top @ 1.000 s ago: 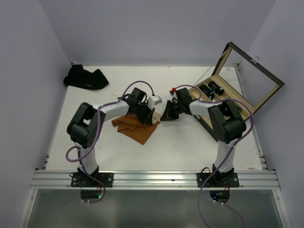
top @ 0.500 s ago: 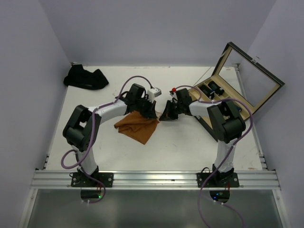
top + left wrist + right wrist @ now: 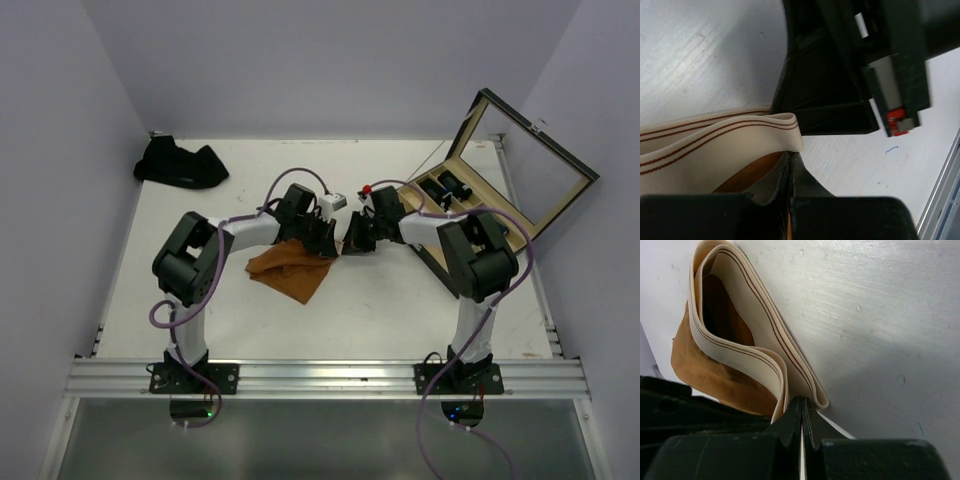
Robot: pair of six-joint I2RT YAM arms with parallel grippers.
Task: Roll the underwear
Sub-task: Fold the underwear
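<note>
2 pinches hold the briefs (image 3: 290, 268) on the table (image 3: 400, 310): left gripper (image 3: 322, 240) and right gripper (image 3: 352, 240) clamp the waistband (image 3: 715, 140), nearly touching. An uneven pull could slip it free, or they could collide.

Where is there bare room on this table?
Free: the near strip between the briefs and the rail, and the left side below the dark cloth. Crowded: the centre, where left gripper and right gripper meet, and beside the box.

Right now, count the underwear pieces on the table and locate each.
2: the rust-orange underwear at centre, pinched by the left gripper and right gripper; a dark heap at the far-left corner, which may hide several. Dark bundles in the wooden box may be more.
</note>
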